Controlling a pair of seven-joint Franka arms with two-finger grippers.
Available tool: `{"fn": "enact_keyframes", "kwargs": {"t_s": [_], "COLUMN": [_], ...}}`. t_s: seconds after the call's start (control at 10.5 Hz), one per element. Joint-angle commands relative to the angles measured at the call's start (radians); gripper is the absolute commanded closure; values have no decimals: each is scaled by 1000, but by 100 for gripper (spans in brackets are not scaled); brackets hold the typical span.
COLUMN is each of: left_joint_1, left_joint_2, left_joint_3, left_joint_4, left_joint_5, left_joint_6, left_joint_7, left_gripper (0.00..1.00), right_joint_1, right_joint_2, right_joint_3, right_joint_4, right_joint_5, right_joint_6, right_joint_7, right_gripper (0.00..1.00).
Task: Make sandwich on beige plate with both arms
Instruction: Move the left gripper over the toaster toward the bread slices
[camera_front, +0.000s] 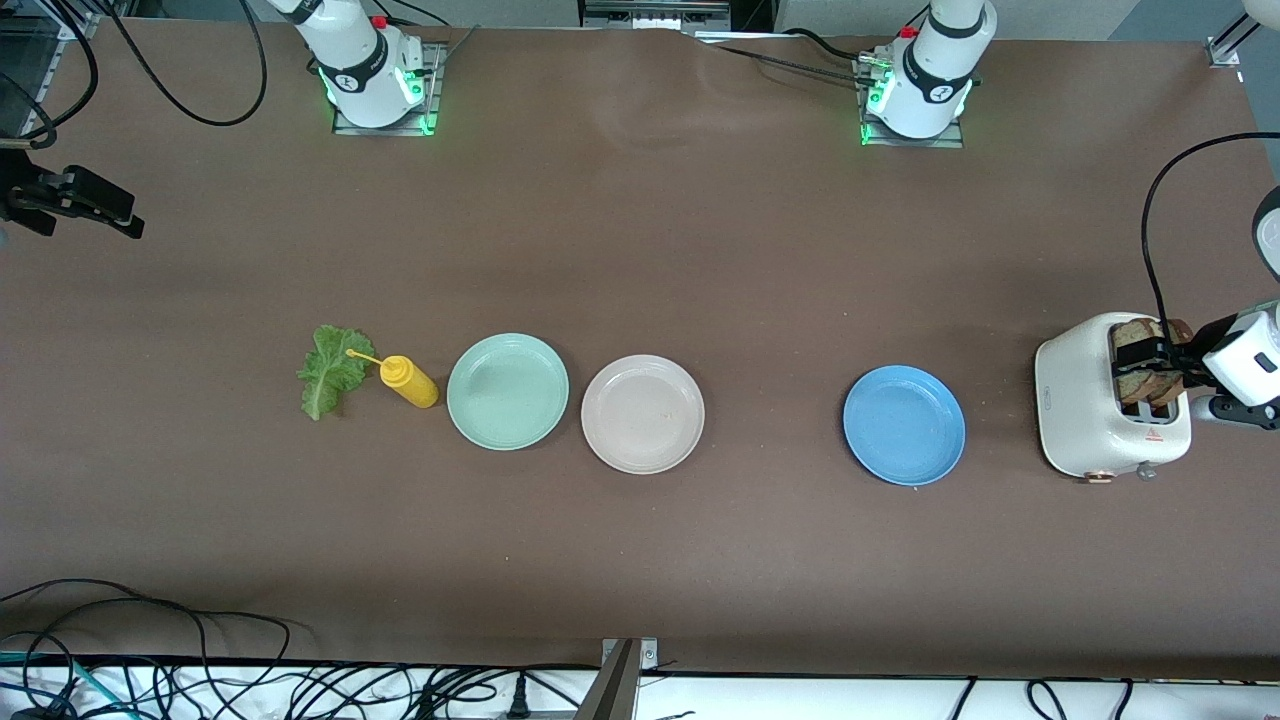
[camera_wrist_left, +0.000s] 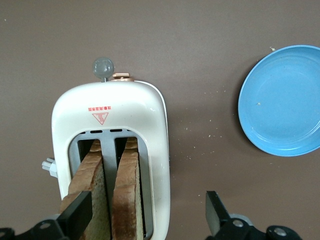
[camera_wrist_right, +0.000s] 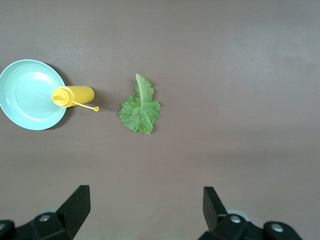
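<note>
Bread slices (camera_wrist_left: 107, 192), two of them, stand upright in the slots of a cream toaster (camera_front: 1085, 410) at the left arm's end of your table. Your left gripper (camera_wrist_left: 145, 215) hangs over that toaster with its fingers spread wide, straddling the slices and gripping nothing. Your beige plate (camera_front: 642, 413) lies bare near the table's middle, between a mint-green plate (camera_front: 507, 391) and a blue plate (camera_front: 904, 424). A yellow squeeze bottle (camera_front: 408, 381) lies beside the mint-green plate, with a lettuce leaf (camera_front: 330, 370) just beside it. Your right gripper (camera_wrist_right: 145, 212) hovers over bare table near the leaf, fingers wide apart and empty.
</note>
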Motion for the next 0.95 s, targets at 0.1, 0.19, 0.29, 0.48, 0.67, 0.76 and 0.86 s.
{"fn": "enact_keyframes", "kwargs": {"t_s": [0.1, 0.19, 0.29, 0.48, 0.67, 0.76, 0.86], "left_joint_1": [19, 22, 22, 22, 22, 22, 28], "left_joint_2": [-45, -45, -47, -45, -47, -45, -45], "left_joint_3": [-6, -6, -6, -6, -6, -6, -6], "left_joint_4": [-71, -76, -81, -88, -96, -96, -94], "left_joint_5": [-25, -25, -26, -48, -49, -49, -49], "left_joint_6": [27, 27, 27, 29, 27, 27, 27], "left_joint_7": [32, 32, 32, 24, 18, 21, 27], "left_gripper": [0, 0, 0, 0, 13, 23, 32], "right_joint_1": [-2, -2, -2, -2, -2, -2, -2], "right_joint_2": [-2, -2, -2, -2, -2, -2, -2], "right_joint_3": [-1, -1, -1, -1, -1, -1, -1], "right_joint_4": [8, 10, 8, 8, 8, 8, 8], "right_joint_5": [15, 15, 15, 15, 15, 15, 15], "right_joint_6": [-10, -10, -10, -10, -10, -10, -10], "right_joint_7": [4, 4, 4, 4, 4, 4, 4], "right_gripper": [0, 0, 0, 0, 0, 0, 0]}}
